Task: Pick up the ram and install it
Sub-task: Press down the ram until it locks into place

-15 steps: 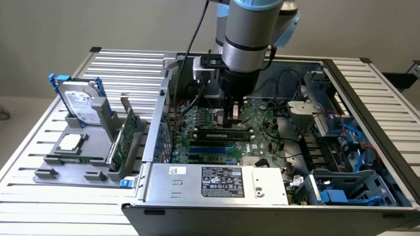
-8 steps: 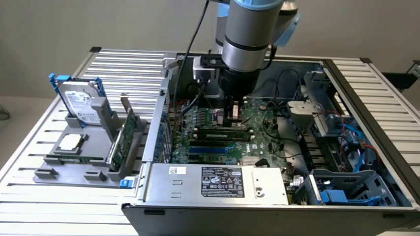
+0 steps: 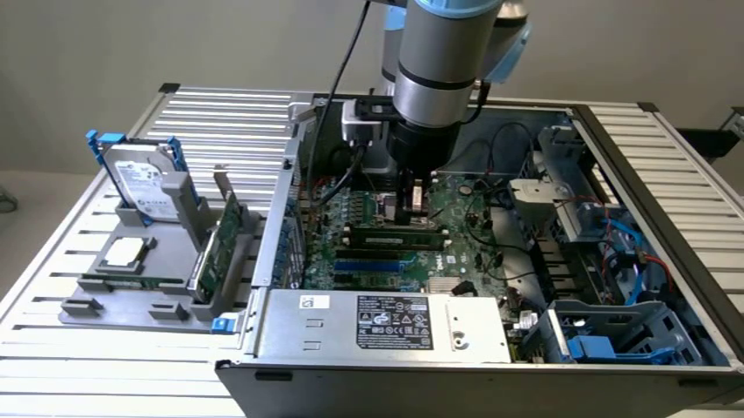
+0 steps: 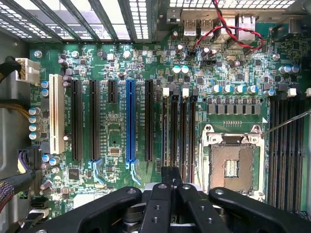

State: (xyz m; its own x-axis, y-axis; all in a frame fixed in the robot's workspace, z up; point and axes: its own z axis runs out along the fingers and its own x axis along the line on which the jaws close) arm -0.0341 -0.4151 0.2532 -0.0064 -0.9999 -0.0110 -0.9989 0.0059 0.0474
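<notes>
Exterior view | fingers (image 3: 413,215) closed together; hold unclear | ram (image 3: 395,235) lies on motherboard (image 3: 471,248), just beneath fingers

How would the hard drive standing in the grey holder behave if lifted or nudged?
The hard drive looks like a solid metal box, so it is probably stiff and heavy for its size. It stands on edge in the grey holder, so a nudge might rock it, though the holder should stop it falling.
</notes>
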